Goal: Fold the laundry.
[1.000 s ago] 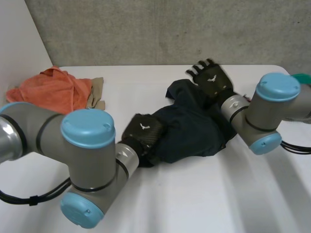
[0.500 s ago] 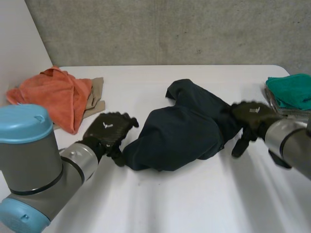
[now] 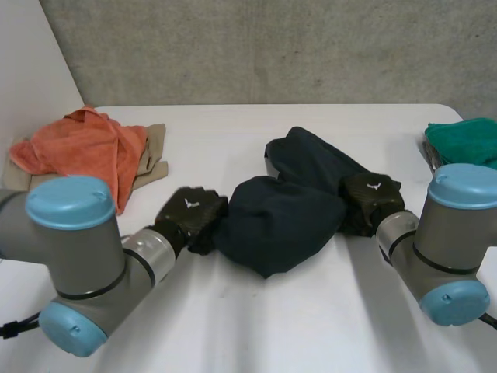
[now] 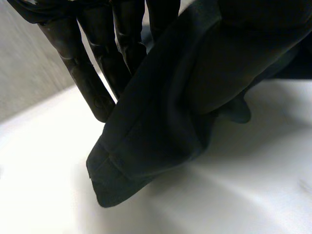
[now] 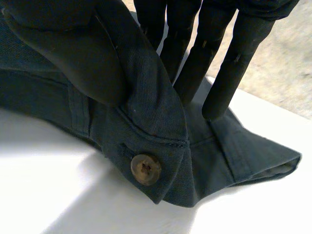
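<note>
Dark garment (image 3: 283,206) lies bunched in the middle of the table (image 3: 295,326). Left hand (image 3: 190,214) pinches its hem end. Right hand (image 3: 371,198) pinches the buttoned edge (button (image 5: 146,169) just below the thumb). One grip at each end, probably so it can be lifted and spread flat before folding.
</note>
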Available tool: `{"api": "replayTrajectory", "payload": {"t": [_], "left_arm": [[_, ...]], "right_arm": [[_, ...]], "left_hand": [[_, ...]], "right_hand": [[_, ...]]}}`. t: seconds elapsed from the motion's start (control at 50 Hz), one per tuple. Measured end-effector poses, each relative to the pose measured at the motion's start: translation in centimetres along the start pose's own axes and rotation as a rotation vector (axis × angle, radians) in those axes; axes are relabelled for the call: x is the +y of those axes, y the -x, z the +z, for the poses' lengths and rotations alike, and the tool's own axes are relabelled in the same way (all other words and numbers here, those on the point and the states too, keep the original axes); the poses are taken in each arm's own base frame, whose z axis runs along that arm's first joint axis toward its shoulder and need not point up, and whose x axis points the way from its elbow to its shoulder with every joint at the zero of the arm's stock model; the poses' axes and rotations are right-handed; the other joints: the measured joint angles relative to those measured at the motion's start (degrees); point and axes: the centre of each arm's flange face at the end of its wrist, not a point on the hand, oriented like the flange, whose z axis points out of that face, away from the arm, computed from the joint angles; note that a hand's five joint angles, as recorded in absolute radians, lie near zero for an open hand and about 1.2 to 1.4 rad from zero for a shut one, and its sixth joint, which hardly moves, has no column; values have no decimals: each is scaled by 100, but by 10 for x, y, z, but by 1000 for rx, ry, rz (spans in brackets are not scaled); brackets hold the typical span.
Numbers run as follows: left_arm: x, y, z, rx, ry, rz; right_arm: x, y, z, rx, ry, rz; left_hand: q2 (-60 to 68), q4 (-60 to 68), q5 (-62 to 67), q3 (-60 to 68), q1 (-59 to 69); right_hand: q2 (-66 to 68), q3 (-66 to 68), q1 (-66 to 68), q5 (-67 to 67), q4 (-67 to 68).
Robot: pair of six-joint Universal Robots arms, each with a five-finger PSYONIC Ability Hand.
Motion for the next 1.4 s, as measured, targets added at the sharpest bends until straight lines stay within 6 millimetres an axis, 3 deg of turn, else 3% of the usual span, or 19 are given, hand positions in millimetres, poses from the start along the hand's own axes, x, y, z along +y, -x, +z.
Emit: {"api": "replayTrajectory", "payload": {"t": [0.06, 0.18, 0.24, 0.32, 0.36, 0.42, 0.48, 0.54, 0.6, 0.68, 0.8, 0.88, 0.9, 0.94, 1.02, 1.1, 1.2, 1.34, 1.4], "left_arm": [[-20, 3, -11, -32, -57, 12], [-57, 8, -39, -79, -172, 31], [-67, 9, -50, -85, -204, 35], [-69, 7, -56, -81, -215, 37], [-65, 5, -55, -72, -202, 35], [-54, 1, -48, -57, -167, 32], [-37, -5, -37, -33, -111, 27], [-24, -10, -25, -16, -71, 24], [-13, -15, -11, -2, -37, 23], [-9, -15, -2, 0, -28, 23], [-14, -13, 1, -6, -40, 24], [-16, -12, -1, -9, -47, 24], [-17, -12, -1, -9, -48, 23], [-18, -11, -2, -10, -49, 23], [-18, -11, -2, -10, -49, 23], [-18, -11, -2, -11, -50, 22], [-18, -11, -2, -12, -52, 22], [-18, -10, -2, -14, -52, 22], [-19, -10, -2, -15, -53, 22]], "right_arm": [[-19, -5, -4, 33, -42, -32], [-83, -27, -27, 82, -125, -212], [-112, -40, -34, 92, -140, -335], [-128, -47, -30, 85, -139, -427], [-133, -51, -17, 71, -135, -473], [-130, -50, 3, 57, -132, -492], [-114, -44, 34, 27, -124, -512], [-93, -32, 55, -5, -107, -543], [-62, -17, 74, -34, -84, -611], [-49, -10, 81, -22, -78, -675], [-66, -15, 63, 43, -89, -663], [-89, -20, 27, 52, -105, -523], [-96, -20, 7, 43, -107, -443], [-98, -21, -11, 26, -96, -370], [-82, -17, -52, -40, 7, -224], [-54, -9, -75, -104, 139, -163], [-24, -2, -82, -139, 206, -150], [15, 6, -59, -114, 189, -201], [29, 7, -45, -65, 182, -256]], "left_hand": [[0, 1, 0, 0, 0], [10, 4, 0, 22, 0], [11, 5, 0, 22, 0], [11, 5, 0, 23, 0], [11, 5, 0, 23, 0], [11, 6, 1, 23, 0], [11, 6, 29, 23, 0], [11, 6, 97, 23, 0], [16, 7, 129, 23, 0], [17, 7, 129, 23, 0], [17, 7, 129, 23, 0], [17, 8, 129, 23, 0], [17, 8, 130, 23, 0], [17, 8, 129, 23, 0], [17, 12, 129, 23, 0], [17, 27, 130, 23, 0], [17, 27, 129, 23, 0], [17, 27, 129, 23, 0], [17, 28, 129, 23, 0]], "right_hand": [[0, 14, 72, 0, 8], [0, 60, 92, 45, 11], [0, 60, 139, 37, 14], [0, 60, 139, 46, 18], [0, 60, 139, 37, 26], [0, 60, 139, 46, 27], [-4, 41, 129, 47, -8], [-1901, -1834, -1579, -1655, -1906], [-4880, -4789, -4519, -4754, -4871], [-5486, -5527, -4987, -5288, -5614], [-5486, -5529, -4987, -5288, -5623], [-5480, -5524, -4984, -5286, -5617], [-5327, -5367, -4864, -5161, -5488], [-5029, -5081, -4624, -4873, -5188], [-4806, -4789, -4379, -4572, -4890], [-4806, -4776, -4379, -4534, -4878], [-4806, -4776, -4379, -4534, -4877], [-4363, -4340, -3870, -4122, -4455], [-1701, -1816, -1440, -1657, -1896]]}}
